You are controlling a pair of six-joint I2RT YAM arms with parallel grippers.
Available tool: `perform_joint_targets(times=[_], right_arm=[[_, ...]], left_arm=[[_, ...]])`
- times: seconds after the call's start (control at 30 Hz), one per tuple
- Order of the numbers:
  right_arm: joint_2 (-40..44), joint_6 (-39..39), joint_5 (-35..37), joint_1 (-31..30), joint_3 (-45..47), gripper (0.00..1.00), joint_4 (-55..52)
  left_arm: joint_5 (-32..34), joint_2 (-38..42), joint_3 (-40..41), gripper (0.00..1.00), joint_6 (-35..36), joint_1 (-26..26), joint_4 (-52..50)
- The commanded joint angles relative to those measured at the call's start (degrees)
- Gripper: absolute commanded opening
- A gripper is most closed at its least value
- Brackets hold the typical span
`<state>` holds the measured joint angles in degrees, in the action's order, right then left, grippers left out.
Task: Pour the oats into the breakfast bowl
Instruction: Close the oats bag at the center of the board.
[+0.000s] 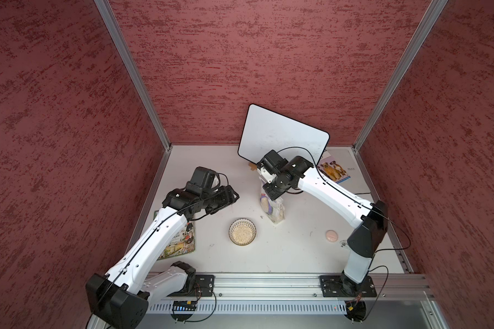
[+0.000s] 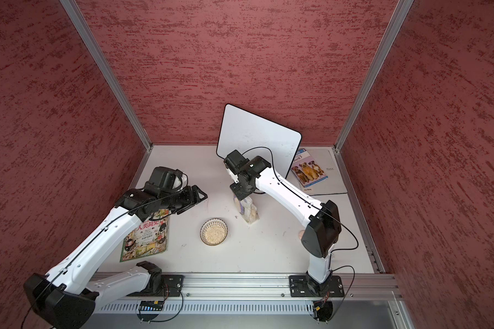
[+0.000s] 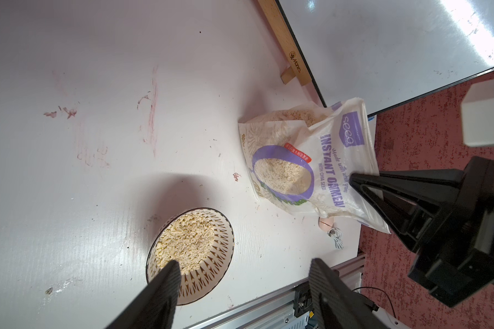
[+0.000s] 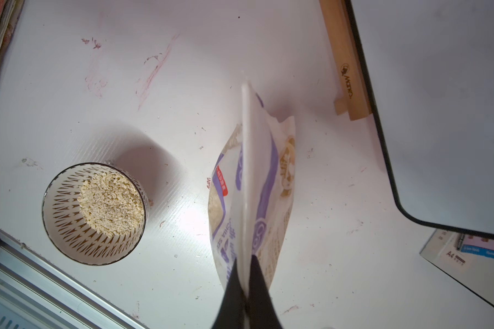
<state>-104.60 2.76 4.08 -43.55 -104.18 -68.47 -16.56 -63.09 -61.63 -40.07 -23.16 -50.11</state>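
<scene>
The breakfast bowl [image 1: 242,231] [image 2: 214,231] stands at the table's middle with a heap of oats [image 4: 111,205] inside; its lattice pattern shows in the left wrist view [image 3: 211,256]. To its right, the oats pouch [image 1: 271,209] [image 2: 249,210] [image 3: 311,165] stands upright on the table. My right gripper [image 4: 244,257] is shut on the pouch's flat top edge [image 4: 248,171]; its black fingers [image 3: 382,193] reach the pouch from above. My left gripper [image 3: 244,263] [image 1: 231,196] hovers open and holds nothing, left of the pouch and behind the bowl.
A whiteboard [image 1: 283,134] on a wooden stand [image 3: 285,42] leans at the back, close behind the pouch. A magazine [image 2: 146,236] lies under the left arm. A dog booklet [image 1: 332,169] lies back right. A pinkish disc [image 1: 332,235] sits right of the bowl. A metal rail [image 1: 268,284] lines the front.
</scene>
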Motion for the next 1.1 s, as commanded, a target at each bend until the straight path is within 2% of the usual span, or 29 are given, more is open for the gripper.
perform_joint_targets(times=[0.0, 0.17, 0.23, 0.3, 0.37, 0.43, 0.7, 0.83, 1.07], right_arm=[[-0.37, 0.34, 0.27, 0.67, -1.87, 0.00, 0.75], [0.33, 0.07, 0.86, 0.66, -2.28, 0.00, 0.46], [-0.18, 0.14, 0.72, 0.66, -3.32, 0.18, -0.16], [-0.33, 0.18, 0.67, 0.66, -3.69, 0.28, 0.14], [-0.85, 0.19, 0.75, 0.71, -4.24, 0.31, 0.22], [-1.71, 0.10, 0.63, 0.75, -5.18, 0.30, 0.09], [-3.99, -0.20, 0.64, 0.84, -6.79, 0.14, 0.26], [-3.98, -0.09, 1.53, 0.97, -6.96, 0.00, 0.61], [-3.60, -0.04, 1.51, 1.19, -8.29, 0.00, 0.11]], left_arm=[[-0.14, 0.42, -0.52, 0.74, 0.28, -0.47, 0.17], [-0.07, 0.51, -0.37, 0.74, 0.16, -0.55, 0.18], [-0.06, 0.51, -0.34, 0.74, 0.10, -0.48, 0.22], [-0.06, 0.51, -0.34, 0.74, 0.10, -0.57, 0.19], [-0.05, 0.51, -0.29, 0.74, 0.09, -0.57, 0.27], [-0.14, 0.51, -0.31, 0.74, 0.05, -0.66, 0.27], [-0.18, 0.34, -0.41, 0.74, -0.08, -0.75, 0.12], [-0.14, 0.42, -0.38, 0.74, -0.14, -0.75, 0.10], [-0.05, 0.42, -0.40, 0.74, -0.23, -0.84, 0.10]])
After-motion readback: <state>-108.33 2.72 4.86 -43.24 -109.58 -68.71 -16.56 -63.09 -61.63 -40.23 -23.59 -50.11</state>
